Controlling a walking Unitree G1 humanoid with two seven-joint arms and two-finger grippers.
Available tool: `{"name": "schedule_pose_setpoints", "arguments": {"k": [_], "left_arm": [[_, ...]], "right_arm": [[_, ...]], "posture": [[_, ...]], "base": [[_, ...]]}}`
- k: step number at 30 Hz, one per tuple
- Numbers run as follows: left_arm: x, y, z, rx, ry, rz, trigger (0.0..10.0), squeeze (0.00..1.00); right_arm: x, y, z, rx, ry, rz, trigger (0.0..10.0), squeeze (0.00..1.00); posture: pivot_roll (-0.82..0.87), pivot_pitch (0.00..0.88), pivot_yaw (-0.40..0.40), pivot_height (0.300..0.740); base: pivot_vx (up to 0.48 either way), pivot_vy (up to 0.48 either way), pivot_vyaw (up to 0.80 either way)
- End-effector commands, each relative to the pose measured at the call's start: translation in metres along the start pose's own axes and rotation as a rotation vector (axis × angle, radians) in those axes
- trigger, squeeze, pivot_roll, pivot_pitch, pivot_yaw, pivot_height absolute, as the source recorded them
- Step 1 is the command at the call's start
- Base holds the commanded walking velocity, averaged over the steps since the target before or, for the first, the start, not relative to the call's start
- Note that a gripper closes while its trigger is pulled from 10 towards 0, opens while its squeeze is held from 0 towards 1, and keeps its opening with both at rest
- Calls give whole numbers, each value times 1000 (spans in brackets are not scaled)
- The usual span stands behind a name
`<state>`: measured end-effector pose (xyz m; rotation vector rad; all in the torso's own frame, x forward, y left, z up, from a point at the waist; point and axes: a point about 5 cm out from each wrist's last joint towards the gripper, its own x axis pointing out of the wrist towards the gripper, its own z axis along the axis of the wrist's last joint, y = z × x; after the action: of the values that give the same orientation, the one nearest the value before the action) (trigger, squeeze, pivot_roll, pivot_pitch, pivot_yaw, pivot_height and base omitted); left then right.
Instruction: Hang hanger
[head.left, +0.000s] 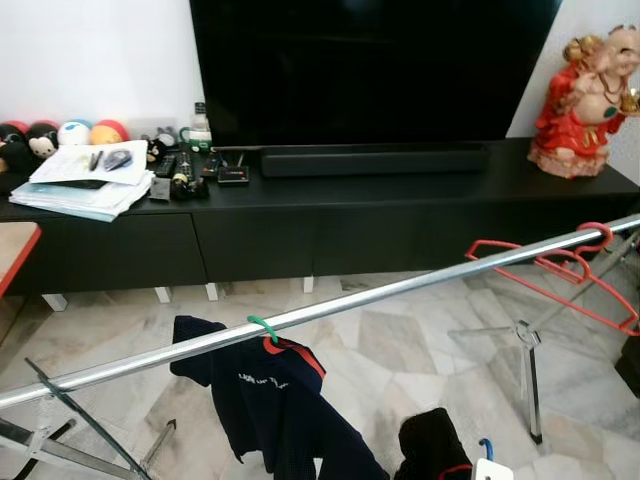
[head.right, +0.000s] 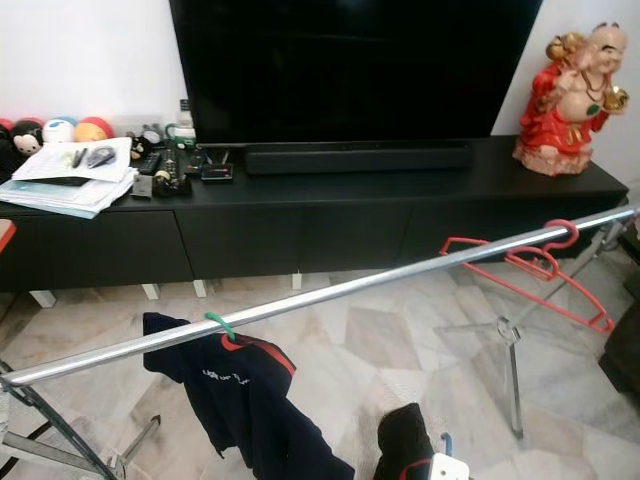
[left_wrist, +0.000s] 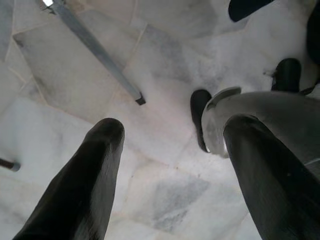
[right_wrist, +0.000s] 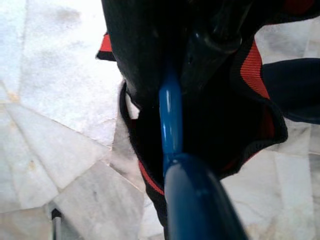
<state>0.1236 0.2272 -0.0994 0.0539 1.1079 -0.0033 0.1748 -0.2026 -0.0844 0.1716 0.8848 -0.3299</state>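
A blue hanger (right_wrist: 170, 120) carries a black garment with red trim (right_wrist: 260, 85). My right gripper (right_wrist: 172, 85) is shut on the hanger's neck, low in front of me, below the silver rail (head.left: 400, 292). From my head I see the blue hook (head.left: 485, 446) and the black garment (head.left: 428, 445) under the rail's middle. A green hook (head.left: 262, 327) holds a navy shirt (head.left: 275, 400) on the rail. A red empty hanger hangs at the rail's right end. My left gripper (left_wrist: 172, 127) is open above the marble floor.
Behind the rail, a long black TV cabinet (head.left: 400, 215) bears a television, a soundbar, papers (head.left: 85, 180) and a red figurine (head.left: 585, 95). The rack's legs (head.left: 530, 380) stand on the marble floor. A rack foot (left_wrist: 100, 55) lies near my left gripper.
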Motion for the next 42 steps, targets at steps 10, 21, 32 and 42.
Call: {"name": "schedule_pose_setpoints", "arguments": {"k": [10, 21, 32, 42], "left_arm": [[-1, 0, -7, -10, 26, -3, 10000, 0], [-1, 1, -6, -10, 26, -5, 10000, 0], [-1, 0, -6, -10, 28, -11, 10000, 0], [-1, 0, -7, -12, 30, -14, 10000, 0]], "right_arm": [[0, -1, 0, 16, -3, -12, 10000, 0], [0, -2, 1, 26, -12, -26, 10000, 0], [1, -1, 12, 23, -86, -17, 10000, 0], [1, 0, 18, 45, -113, -19, 10000, 0]], "posture": [[20, 32, -2, 740], [21, 35, 0, 740], [24, 37, -3, 740], [24, 35, -3, 740]], "base": [[-225, 0, 0], [-298, 0, 0], [-319, 0, 0], [-321, 0, 0]]}}
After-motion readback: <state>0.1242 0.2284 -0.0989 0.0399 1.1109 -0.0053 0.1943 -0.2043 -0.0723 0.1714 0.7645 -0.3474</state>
